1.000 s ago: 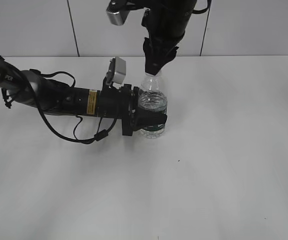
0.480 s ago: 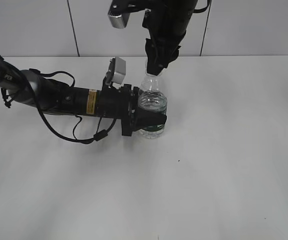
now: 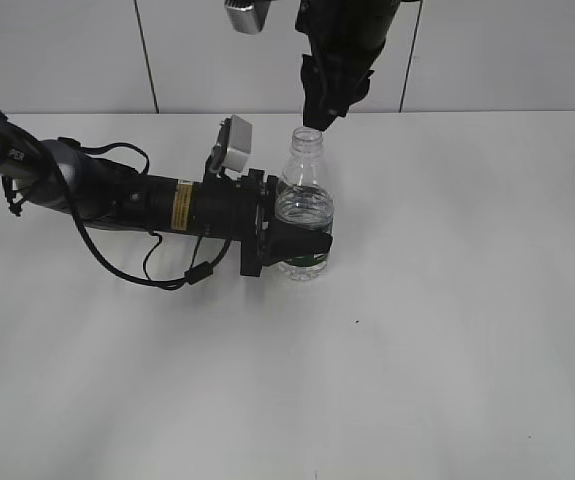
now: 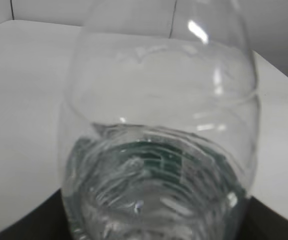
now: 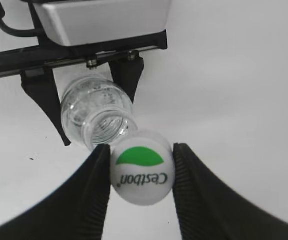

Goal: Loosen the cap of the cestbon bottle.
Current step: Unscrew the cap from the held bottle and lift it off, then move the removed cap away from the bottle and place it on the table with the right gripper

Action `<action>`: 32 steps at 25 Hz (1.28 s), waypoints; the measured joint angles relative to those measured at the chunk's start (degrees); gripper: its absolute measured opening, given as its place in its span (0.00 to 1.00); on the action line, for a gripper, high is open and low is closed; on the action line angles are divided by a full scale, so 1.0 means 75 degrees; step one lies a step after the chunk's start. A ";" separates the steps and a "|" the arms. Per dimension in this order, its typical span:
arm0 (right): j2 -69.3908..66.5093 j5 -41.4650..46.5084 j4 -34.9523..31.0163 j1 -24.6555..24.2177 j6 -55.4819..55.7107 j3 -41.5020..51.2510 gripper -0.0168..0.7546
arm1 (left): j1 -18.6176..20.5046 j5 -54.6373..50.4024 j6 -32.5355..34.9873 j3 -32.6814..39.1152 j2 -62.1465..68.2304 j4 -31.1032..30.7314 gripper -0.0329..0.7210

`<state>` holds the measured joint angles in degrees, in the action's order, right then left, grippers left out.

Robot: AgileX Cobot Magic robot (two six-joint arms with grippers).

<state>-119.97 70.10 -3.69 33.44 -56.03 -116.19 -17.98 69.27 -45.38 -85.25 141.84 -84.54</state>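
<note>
The cestbon bottle [image 3: 304, 205] stands upright on the white table, clear with a dark green label band low down, its neck open. My left gripper [image 3: 292, 240] comes in from the left and is shut on the bottle's lower body; in the left wrist view the bottle [image 4: 159, 150] fills the frame. My right gripper [image 3: 317, 118] hangs just above the neck. In the right wrist view it [image 5: 141, 175] is shut on the white cap [image 5: 142, 174] with the green mark, lifted off the open bottle mouth [image 5: 103, 125].
The white table [image 3: 447, 300] extends in front and to the right. A tiled wall [image 3: 507, 50] runs behind it. The left arm and its cables [image 3: 117, 200] lie across the table's left side.
My right gripper has risen from the bottle's top, carrying the cap off the neck. The left gripper and bottle have stayed put.
</note>
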 joint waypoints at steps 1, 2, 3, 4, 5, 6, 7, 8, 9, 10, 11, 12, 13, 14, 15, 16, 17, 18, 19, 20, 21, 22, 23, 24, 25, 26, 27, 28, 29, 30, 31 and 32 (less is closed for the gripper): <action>0.0020 0.0000 0.0001 0.0000 0.0062 0.0000 0.40 | 0.0000 0.0001 0.0000 0.0000 0.0000 -0.0007 0.58; 0.0050 0.0000 0.0009 0.0000 0.0185 0.0000 0.40 | 0.0000 0.0008 0.0000 0.0000 0.0000 -0.0007 0.58; 0.0091 0.0000 0.0018 0.0000 0.0379 0.0000 0.40 | 0.0000 0.0008 0.0000 0.0000 0.0000 -0.0007 0.58; 0.0123 0.0000 0.0037 0.0000 0.0575 0.0000 0.40 | 0.0000 0.0008 0.0000 0.0000 0.0000 -0.0008 0.58; 0.0149 -0.0007 0.0073 0.0000 0.0839 0.0000 0.40 | 0.0000 0.0008 0.0000 0.0000 0.0000 -0.0008 0.58; 0.0176 -0.0007 0.0149 -0.0016 0.1126 0.0000 0.40 | 0.0000 0.0008 0.0000 0.0000 0.0000 -0.0015 0.58; 0.0186 -0.0007 0.0211 -0.0047 0.1384 0.0000 0.40 | 0.0000 0.0008 0.0000 0.0000 0.0000 -0.0015 0.58; 0.0203 -0.0007 0.0255 -0.0083 0.1721 0.0000 0.40 | 0.0000 0.0008 0.0000 0.0000 0.0000 -0.0015 0.58; 0.0211 -0.0007 0.0286 -0.0138 0.2075 0.0000 0.40 | 0.0000 0.0008 0.0000 0.0000 0.0000 -0.0023 0.58; 0.0211 -0.0007 0.0294 -0.0227 0.2470 0.0000 0.40 | 0.0000 0.0008 0.0000 0.0000 0.0000 -0.0023 0.58; 0.0211 -0.0007 0.0265 -0.0327 0.2784 0.0000 0.40 | 0.0000 0.0008 0.0000 0.0000 0.0000 -0.0023 0.58; 0.0211 -0.0007 0.0146 -0.0487 0.3107 0.0000 0.40 | 0.0000 0.0008 0.0000 0.0000 0.0000 -0.0023 0.58; 0.0216 -0.0007 -0.0027 -0.0651 0.3368 0.0018 0.40 | 0.0000 0.0008 0.0000 0.0000 0.0000 -0.0023 0.58; 0.0219 -0.0007 -0.0301 -0.0872 0.3536 0.0059 0.40 | 0.0000 0.0008 0.0000 0.0000 0.0000 -0.0023 0.58; 0.0225 -0.0007 -0.0613 -0.1115 0.3709 0.0120 0.40 | 0.0000 0.0008 0.0000 0.0000 0.0000 -0.0031 0.58; 0.0225 -0.0007 -0.0907 -0.1356 0.3865 0.0199 0.40 | 0.0000 0.0008 0.0000 0.0000 0.0000 -0.0031 0.58; 0.0225 -0.0007 -0.1102 -0.1548 0.4041 0.0272 0.40 | 0.0000 0.0008 0.0000 0.0000 0.0000 -0.0031 0.58; 0.0225 -0.0007 -0.1254 -0.1763 0.4211 0.0372 0.40 | 0.0000 0.0008 0.0000 0.0000 0.0000 -0.0031 0.58; 0.0225 -0.0016 -0.1321 -0.1967 0.4408 0.0480 0.40 | 0.0000 0.0008 0.0000 0.0000 0.0000 -0.0031 0.58; 0.0225 -0.0016 -0.1357 -0.2156 0.4576 0.0608 0.40 | 0.0000 0.0008 0.0000 0.0000 0.0000 -0.0031 0.58; 0.0225 -0.0016 -0.1386 -0.2338 0.4733 0.0759 0.40 | 0.0000 0.0008 0.0000 0.0000 0.0000 -0.0031 0.58; 0.0225 -0.0016 -0.1394 -0.2483 0.4855 0.0898 0.40 | 0.0000 0.0008 0.0000 0.0000 0.0000 -0.0031 0.58; 0.0225 -0.0016 -0.1403 -0.2649 0.5032 0.1075 0.40 | 0.0000 0.0008 0.0000 0.0000 0.0000 -0.0031 0.58; 0.0225 -0.0025 -0.1403 -0.2779 0.5166 0.1233 0.40 | 0.0000 0.0008 0.0000 0.0000 0.0000 -0.0031 0.58; 0.0225 -0.0095 -0.1403 -0.2953 0.5295 0.1433 0.40 | 0.0006 0.0015 0.0000 0.0000 0.0000 -0.0031 0.58; 0.0225 -0.0197 -0.1369 -0.3064 0.5465 0.1635 0.40 | 0.0006 0.0015 0.0000 0.0000 0.0000 -0.0031 0.58; 0.0225 -0.0354 -0.1303 -0.3160 0.5648 0.1805 0.40 | 0.0006 0.0015 0.0000 0.0000 0.0000 -0.0031 0.58; 0.0225 -0.0535 -0.1164 -0.3252 0.5810 0.2018 0.40 | 0.0006 0.0015 0.0000 0.0000 0.0000 -0.0031 0.58; 0.0225 -0.0700 -0.0987 -0.3316 0.6004 0.2236 0.40 | 0.0006 0.0021 0.0000 0.0000 0.0000 -0.0031 0.58; 0.0225 -0.0915 -0.0779 -0.3351 0.6178 0.2460 0.40 | 0.0006 0.0021 0.0000 0.0000 0.0000 -0.0031 0.58; 0.0225 -0.1134 -0.0610 -0.3367 0.6346 0.2649 0.40 | 0.0006 0.0021 0.0000 0.0000 0.0000 -0.0031 0.58; 0.0225 -0.1326 -0.0437 -0.3377 0.6448 0.2875 0.40 | 0.0006 0.0021 0.0000 0.0000 0.0000 -0.0037 0.58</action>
<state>-118.28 60.16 -6.97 8.12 -7.67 -94.63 -17.93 69.43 -45.38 -85.25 141.84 -84.82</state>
